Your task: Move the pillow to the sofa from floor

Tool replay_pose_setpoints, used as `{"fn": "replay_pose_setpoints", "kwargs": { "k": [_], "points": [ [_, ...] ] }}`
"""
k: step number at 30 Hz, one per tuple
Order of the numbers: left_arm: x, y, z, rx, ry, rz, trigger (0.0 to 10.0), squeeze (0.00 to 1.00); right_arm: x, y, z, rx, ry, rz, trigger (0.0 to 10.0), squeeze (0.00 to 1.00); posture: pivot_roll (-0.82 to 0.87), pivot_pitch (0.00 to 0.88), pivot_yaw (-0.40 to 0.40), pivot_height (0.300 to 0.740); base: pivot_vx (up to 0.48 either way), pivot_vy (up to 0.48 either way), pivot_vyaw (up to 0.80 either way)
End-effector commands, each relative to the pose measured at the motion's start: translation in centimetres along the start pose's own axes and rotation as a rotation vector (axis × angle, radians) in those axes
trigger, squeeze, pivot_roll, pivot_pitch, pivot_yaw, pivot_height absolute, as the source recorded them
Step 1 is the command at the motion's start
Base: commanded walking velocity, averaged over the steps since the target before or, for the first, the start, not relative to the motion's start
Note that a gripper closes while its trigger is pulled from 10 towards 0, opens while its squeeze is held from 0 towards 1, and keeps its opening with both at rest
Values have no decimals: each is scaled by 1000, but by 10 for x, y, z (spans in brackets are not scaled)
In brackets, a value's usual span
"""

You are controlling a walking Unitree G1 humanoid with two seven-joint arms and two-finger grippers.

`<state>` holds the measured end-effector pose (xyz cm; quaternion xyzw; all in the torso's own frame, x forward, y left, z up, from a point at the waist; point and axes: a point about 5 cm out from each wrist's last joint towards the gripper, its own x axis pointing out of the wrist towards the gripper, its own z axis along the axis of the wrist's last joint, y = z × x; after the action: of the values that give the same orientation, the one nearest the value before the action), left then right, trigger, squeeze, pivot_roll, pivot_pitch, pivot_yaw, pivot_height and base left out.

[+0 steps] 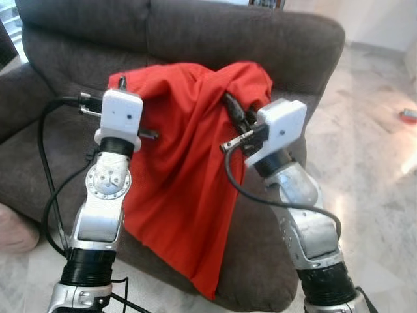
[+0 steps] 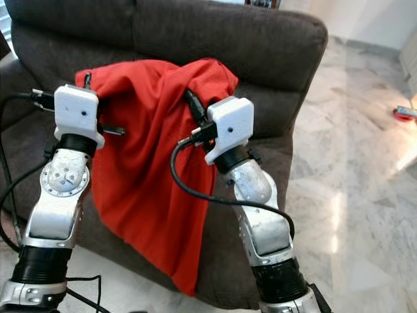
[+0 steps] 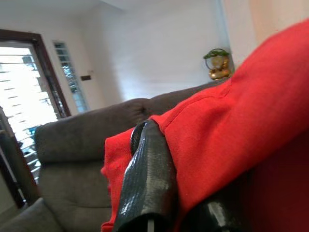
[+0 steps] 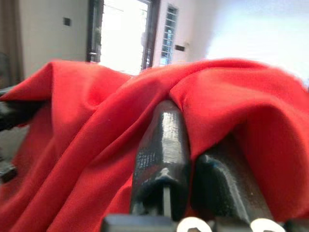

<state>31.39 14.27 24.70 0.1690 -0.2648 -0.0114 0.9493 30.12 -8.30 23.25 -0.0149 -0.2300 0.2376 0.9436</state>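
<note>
Held up between both arms in front of a dark grey sofa (image 1: 273, 39): a limp red pillow (image 1: 182, 176), slack as an empty cover, its lower end hanging down over the front edge of the sofa seat. Gripped at its two upper corners, one by each arm. Left end effector (image 3: 159, 159) clenched on the pillow's upper left corner, red cloth pinched between the two black fingers (image 3: 147, 183) in the left wrist view. Right end effector (image 4: 193, 145) likewise clamped on the pillow's upper right corner, fabric bunched and folded over its fingers (image 4: 161, 154) in the right wrist view. Spread between the two grips, the pillow's top edge level with the lower part of the sofa back, clear of the floor (image 1: 378, 163). White wrist housings of both arms raised just in front of the cloth, black cables looping from each. Pale marble floor to the robot's right, with a small red and white object (image 1: 409, 115) lying well away from the sofa. Seen behind the sofa in the left wrist view: a white wall, a bright window with louvres (image 3: 24, 92), and a gold-coloured ornament (image 3: 218, 65) topped with green.
</note>
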Motion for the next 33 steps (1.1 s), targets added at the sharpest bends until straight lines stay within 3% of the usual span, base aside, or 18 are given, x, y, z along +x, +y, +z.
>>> {"fn": "replay_pose_setpoints", "kwargs": {
  "k": [1,6,21,28,33],
  "points": [
    [3,-6,23,-22,-111,-42,10000,0,8,17,22,3,-103,105,10000,0,145,33,-54,740,0,0,0],
    [5,-3,21,-13,-103,-35,10000,0,13,37,25,0,-118,225,10000,0,144,30,-53,740,0,0,0],
    [17,18,38,1,-167,40,10000,0,51,43,50,-29,-209,213,10000,0,155,27,-62,740,0,0,0],
    [2,8,15,-42,-55,-14,10000,0,54,53,24,-136,-54,230,10000,0,153,31,-69,740,0,0,0],
    [-4,4,8,-50,-22,-38,10000,0,51,56,14,-127,-2,240,10000,0,153,31,-71,740,0,0,0]
  ]
}}
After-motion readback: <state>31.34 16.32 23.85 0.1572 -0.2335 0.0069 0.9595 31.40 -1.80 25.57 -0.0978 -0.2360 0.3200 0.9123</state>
